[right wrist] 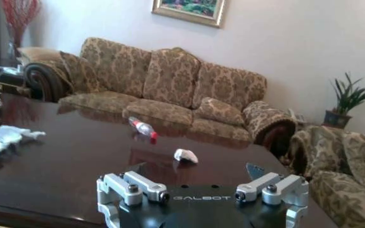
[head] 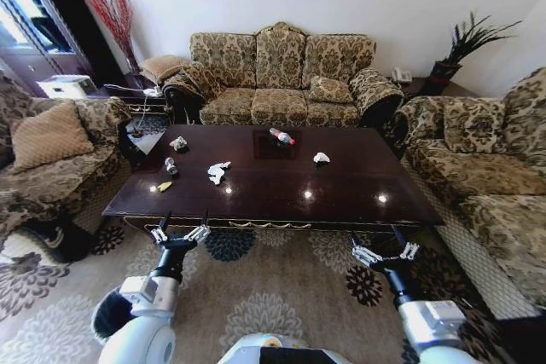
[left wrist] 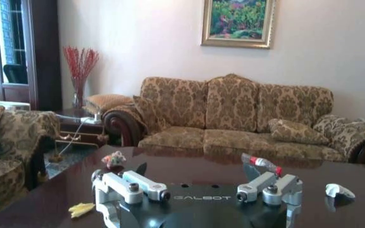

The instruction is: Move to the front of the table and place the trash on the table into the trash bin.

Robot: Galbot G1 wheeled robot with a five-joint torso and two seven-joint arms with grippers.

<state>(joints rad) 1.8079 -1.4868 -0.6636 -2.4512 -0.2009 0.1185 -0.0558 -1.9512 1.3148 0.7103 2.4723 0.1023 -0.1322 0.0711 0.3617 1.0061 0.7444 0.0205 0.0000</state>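
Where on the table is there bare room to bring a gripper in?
The table is bare on its right half, past the white wad, and along the near edge. The left end is crowded: yellow scrap, crumpled paper, wrappers. The bottle lies toward the far edge.

The table's surface (head: 341,185) is glossy dark mahogany. On it lie white crumpled paper (head: 218,171), a clear bottle (head: 281,135) with a red label, a yellow scrap (head: 164,186) and another white wad (head: 321,158). The sofa (head: 281,74) wears a tan-and-brown damask pattern. The carpet (head: 281,279) is beige with dark floral medallions. My left end effector (head: 180,233) and right end effector (head: 386,253) are silver on black.
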